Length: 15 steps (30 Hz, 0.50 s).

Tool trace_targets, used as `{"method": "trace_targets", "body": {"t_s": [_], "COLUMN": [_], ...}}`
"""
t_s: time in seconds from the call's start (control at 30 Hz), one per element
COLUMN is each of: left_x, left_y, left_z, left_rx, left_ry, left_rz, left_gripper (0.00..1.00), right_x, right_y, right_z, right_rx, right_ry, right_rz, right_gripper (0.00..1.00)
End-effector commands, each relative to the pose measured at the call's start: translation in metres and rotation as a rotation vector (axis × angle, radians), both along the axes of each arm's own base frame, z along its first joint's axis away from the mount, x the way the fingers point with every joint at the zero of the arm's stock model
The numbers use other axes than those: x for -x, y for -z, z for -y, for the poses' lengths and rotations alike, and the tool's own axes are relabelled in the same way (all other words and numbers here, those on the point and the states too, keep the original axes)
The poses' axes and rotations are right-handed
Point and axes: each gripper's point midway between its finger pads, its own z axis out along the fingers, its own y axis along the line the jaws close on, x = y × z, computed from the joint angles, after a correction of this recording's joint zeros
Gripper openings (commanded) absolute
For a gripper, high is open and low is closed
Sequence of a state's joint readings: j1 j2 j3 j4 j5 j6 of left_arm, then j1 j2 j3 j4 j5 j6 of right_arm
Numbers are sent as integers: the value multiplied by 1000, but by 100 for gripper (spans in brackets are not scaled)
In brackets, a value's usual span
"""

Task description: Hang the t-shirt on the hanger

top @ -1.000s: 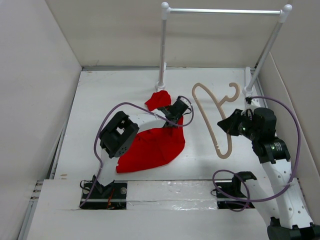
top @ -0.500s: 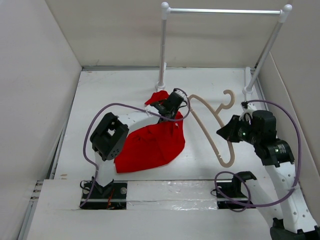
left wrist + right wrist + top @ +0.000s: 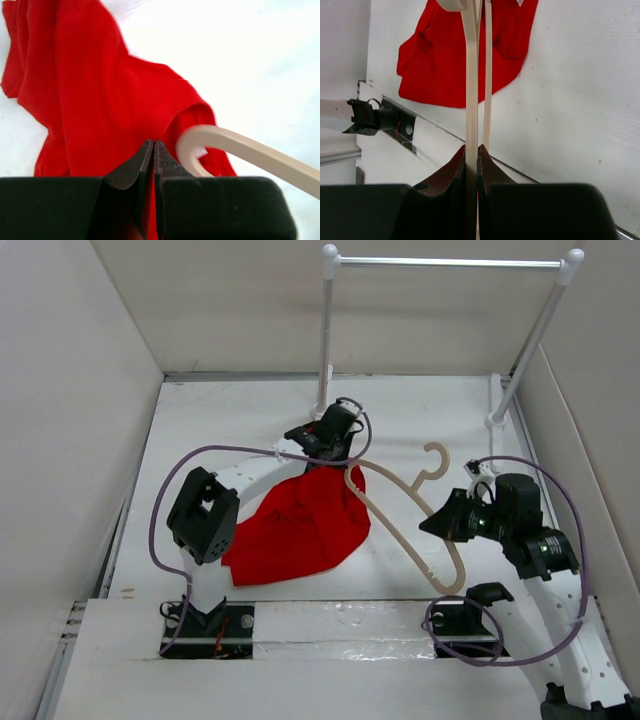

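The red t-shirt (image 3: 300, 525) lies mostly on the table; my left gripper (image 3: 322, 452) is shut on its top edge and holds that part above the table. In the left wrist view the cloth (image 3: 100, 100) is pinched between my closed jaws. The beige hanger (image 3: 405, 505) is held by my right gripper (image 3: 438, 523), shut on one of its arms. The hanger's left shoulder end (image 3: 195, 142) touches or enters the shirt beside my left jaws. The right wrist view looks along the hanger (image 3: 471, 75) toward the shirt (image 3: 460, 60).
A white-posted rack with a metal bar (image 3: 445, 262) stands at the back. White walls enclose the table (image 3: 220, 420). Purple cables loop off both arms.
My left gripper has lifted the shirt's top edge farther back toward the rack post. My right gripper has swung the hanger left, so its shoulder end now meets the shirt.
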<state>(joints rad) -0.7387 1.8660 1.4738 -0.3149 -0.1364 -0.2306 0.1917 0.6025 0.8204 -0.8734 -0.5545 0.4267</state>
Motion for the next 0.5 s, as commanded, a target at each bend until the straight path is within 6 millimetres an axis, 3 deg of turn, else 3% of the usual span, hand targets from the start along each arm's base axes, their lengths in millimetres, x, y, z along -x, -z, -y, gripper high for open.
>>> {"method": "trace_targets", "body": {"t_s": [0.0,0.13,0.3,0.47], "left_x": [10,22,39,60], "left_y": [-56,-69,-86,-104], "left_z": [13,15,22,30], "left_rx": [149,204,293,330], "left_ry": [19,24,61,82], "left_rz": [29,9,-29,-42], "left_gripper": [0,0,0,0], "right_x": [-13,-31,-44,-68], "right_y": [-9,-10,-4,-23], "right_z": [-14,-20,-45,-80], "right_rx": [-71,-101,-129,-184], "right_ry": [-42,-41,-80,-58], "right_rz": [57,110,112,216], "right_gripper": [0,0,0,0]}}
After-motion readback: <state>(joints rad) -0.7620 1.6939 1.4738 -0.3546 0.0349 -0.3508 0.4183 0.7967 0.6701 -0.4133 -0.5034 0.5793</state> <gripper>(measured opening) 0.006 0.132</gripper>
